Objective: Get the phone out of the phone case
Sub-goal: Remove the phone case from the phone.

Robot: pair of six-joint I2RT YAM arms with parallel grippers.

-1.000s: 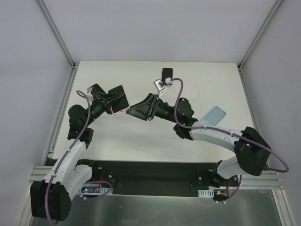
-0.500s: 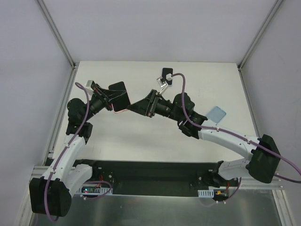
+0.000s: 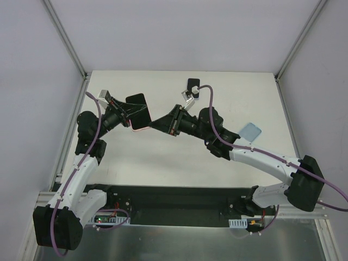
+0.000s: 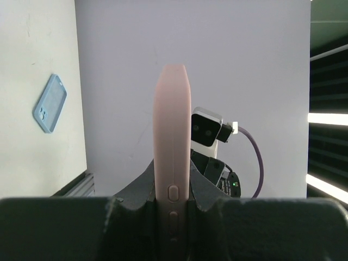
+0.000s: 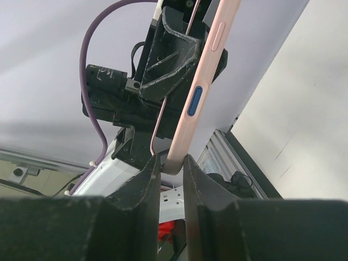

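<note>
Over the white desk point(image 3: 163, 157) between grey walls point(image 3: 163, 32), the phone point(image 3: 138, 110) in its pink case point(image 4: 172, 136) hangs left of centre, well apart from every edge, left jaws clamped across its middle, right jaws closed on one corner, while a blue case point(image 3: 249, 132) lies near the right edge.

Left end effector point(image 3: 132, 118) clamped; right end effector point(image 3: 154, 125) pinched narrow; both raised, tip-to-tip.

Cased phone point(image 3: 138, 111) above the bench point(image 3: 163, 157) left of centre, between left pincer point(image 4: 173, 204) and right pincer point(image 5: 168, 163), loose case point(image 3: 249, 132) flat on the bench at right.
</note>
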